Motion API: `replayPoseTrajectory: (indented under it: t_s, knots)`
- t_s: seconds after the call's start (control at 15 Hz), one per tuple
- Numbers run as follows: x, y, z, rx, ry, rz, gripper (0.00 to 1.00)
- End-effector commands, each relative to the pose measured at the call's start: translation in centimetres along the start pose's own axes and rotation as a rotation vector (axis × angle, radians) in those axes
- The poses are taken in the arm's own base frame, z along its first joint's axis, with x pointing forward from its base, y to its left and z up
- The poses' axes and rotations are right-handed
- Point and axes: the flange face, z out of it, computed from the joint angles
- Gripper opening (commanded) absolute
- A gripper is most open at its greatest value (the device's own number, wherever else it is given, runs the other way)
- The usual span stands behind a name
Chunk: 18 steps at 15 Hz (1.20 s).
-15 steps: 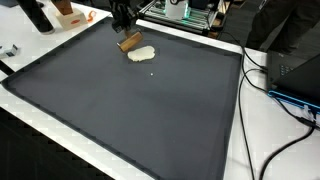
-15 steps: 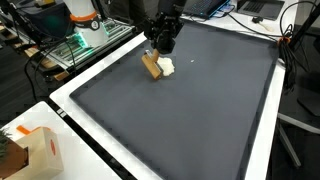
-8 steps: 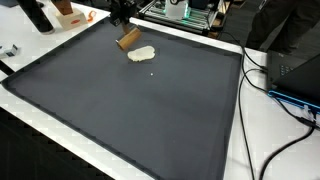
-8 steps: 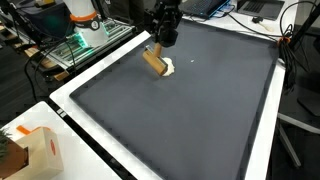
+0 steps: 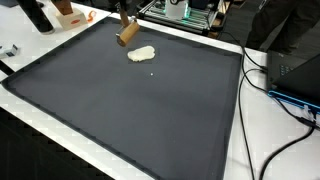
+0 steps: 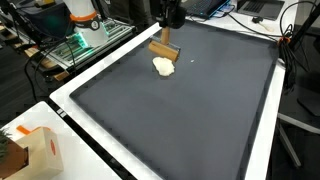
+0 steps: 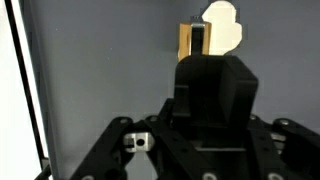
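My gripper (image 5: pixel 124 27) (image 6: pixel 166 36) is shut on a small brown wooden roller (image 5: pixel 128 34) (image 6: pixel 163 49), which hangs tilted above the dark grey mat (image 5: pixel 130 110) (image 6: pixel 180 120). A flat cream-coloured lump (image 5: pixel 141 53) (image 6: pixel 163 67) lies on the mat just under and beside the roller, apart from it. In the wrist view the roller (image 7: pixel 186 42) shows past the black gripper body, with the cream lump (image 7: pixel 222 28) behind it. The fingertips are mostly hidden there.
The mat lies on a white table (image 5: pixel 250 130). Cables (image 5: pixel 270 85) and a black device (image 5: pixel 300 68) sit at one side. An electronics rack (image 5: pixel 180 12) stands behind the gripper. An orange-and-white box (image 6: pixel 35 150) rests at a table corner.
The gripper has risen with the wooden roller, lifting it off the mat and away from the cream lump, which stays in place.
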Motion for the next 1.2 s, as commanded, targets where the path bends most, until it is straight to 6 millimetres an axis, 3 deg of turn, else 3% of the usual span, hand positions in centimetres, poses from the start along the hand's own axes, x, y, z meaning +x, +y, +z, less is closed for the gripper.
replayPoseTrajectory:
  t_s: [0.0, 0.47, 0.93, 1.0, 1.13]
  knots:
    - [-1.8, 0.0, -2.9, 0.076, 0.078, -0.165, 0.24]
    - [-3.1, -0.6, -6.8, 0.124, 0.158, -0.478, 0.24]
    - [-4.2, -1.8, -8.7, 0.129, 0.166, -0.674, 0.24]
    - [-3.0, -1.7, -8.1, 0.102, 0.159, -0.637, 0.49]
    - [-3.2, -1.9, -8.3, 0.103, 0.158, -0.656, 0.49]
